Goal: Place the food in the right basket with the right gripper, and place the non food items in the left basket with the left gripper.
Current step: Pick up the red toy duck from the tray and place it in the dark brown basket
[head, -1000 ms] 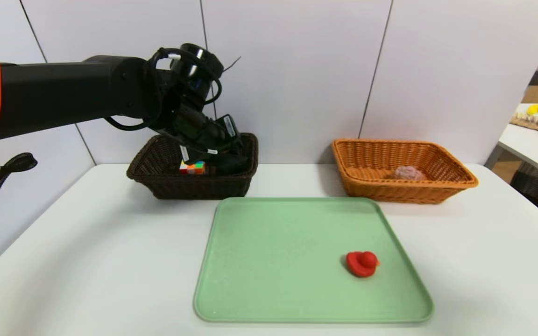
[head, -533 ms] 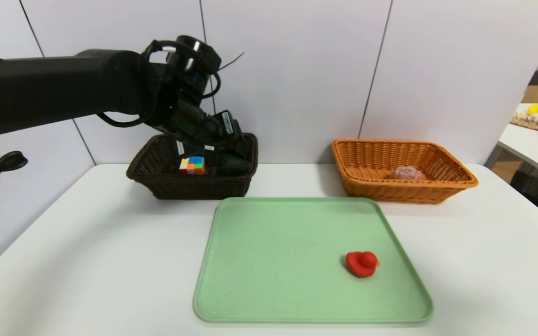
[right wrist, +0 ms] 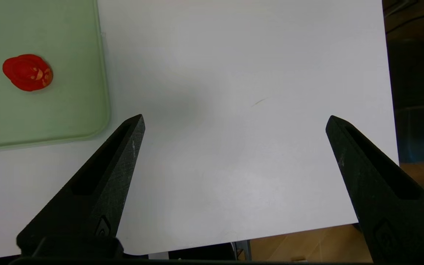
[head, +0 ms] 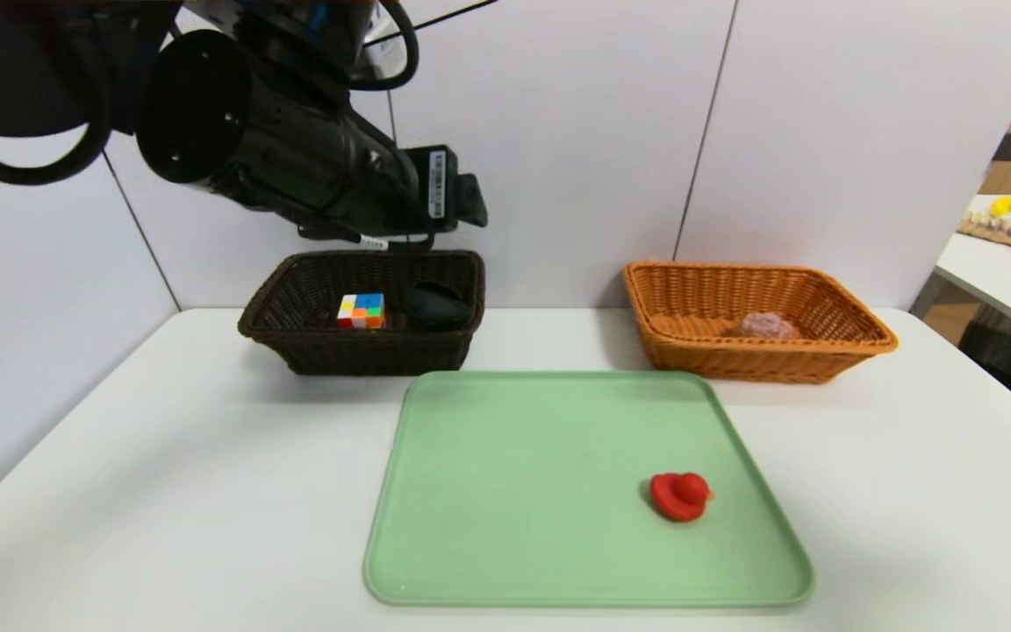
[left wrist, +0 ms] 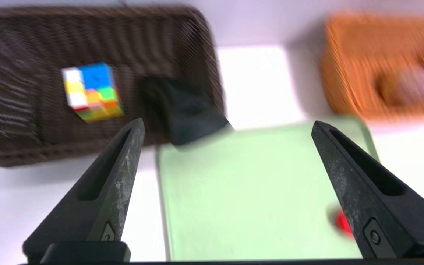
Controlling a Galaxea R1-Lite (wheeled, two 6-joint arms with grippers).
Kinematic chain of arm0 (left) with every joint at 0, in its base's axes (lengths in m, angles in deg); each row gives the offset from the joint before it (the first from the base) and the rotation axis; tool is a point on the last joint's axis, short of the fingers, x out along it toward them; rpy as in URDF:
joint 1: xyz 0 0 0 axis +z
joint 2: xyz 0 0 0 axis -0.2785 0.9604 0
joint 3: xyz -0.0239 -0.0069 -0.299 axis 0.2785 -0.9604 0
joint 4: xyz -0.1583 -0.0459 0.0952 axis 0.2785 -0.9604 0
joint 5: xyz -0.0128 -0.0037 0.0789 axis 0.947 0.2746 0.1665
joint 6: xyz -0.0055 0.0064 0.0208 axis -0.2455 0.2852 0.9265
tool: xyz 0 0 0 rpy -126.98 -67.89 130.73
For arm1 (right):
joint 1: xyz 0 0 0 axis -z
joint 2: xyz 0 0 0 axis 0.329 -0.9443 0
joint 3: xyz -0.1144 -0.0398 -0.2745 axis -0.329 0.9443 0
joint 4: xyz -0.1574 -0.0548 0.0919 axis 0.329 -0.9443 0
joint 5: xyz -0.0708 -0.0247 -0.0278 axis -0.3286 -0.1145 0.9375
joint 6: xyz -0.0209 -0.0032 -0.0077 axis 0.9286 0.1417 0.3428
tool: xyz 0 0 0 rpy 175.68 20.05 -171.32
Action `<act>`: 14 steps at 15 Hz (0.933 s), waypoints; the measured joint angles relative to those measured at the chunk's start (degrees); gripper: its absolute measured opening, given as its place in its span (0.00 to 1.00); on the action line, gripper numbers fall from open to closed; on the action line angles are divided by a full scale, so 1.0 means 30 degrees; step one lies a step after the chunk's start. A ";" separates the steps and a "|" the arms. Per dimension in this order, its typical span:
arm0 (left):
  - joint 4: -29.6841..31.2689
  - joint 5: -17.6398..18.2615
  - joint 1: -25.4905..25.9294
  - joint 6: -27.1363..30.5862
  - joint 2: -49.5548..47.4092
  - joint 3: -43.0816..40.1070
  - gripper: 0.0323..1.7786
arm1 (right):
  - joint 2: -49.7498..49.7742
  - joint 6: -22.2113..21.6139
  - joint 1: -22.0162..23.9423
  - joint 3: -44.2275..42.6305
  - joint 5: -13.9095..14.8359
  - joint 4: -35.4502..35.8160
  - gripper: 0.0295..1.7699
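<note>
The red duck [head: 681, 496] lies on the green tray [head: 514, 491], toward its front right. In the dark brown left basket [head: 365, 351] sit the puzzle cube [head: 362, 311] and the black glasses case [head: 440, 305]. The pinkish bun [head: 767, 326] rests in the orange-tan right basket [head: 760, 362]. My left arm [head: 295, 149] is raised above the dark basket. Its gripper [left wrist: 226, 123] is open and empty, looking down on the case [left wrist: 186, 110] and the tray. My right gripper [right wrist: 235, 118] hangs open over bare table at the front right, with the duck [right wrist: 28, 72] off to its side.
The white wall stands close behind both baskets. A second table [head: 1010, 254] with yellow and pink things is at the far right. The table's front right corner [right wrist: 377, 206] shows under the right gripper, with floor beyond it.
The left gripper has opened and risen out of the dark basket, leaving the glasses case beside the cube. The arm has swung up and nearer. The right arm has not moved.
</note>
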 joint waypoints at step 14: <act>2.2028 1.3523 -0.1008 0.8359 -0.1268 -1.9030 0.95 | 0.0479 -0.0557 0.0341 0.0809 0.0045 0.0833 0.96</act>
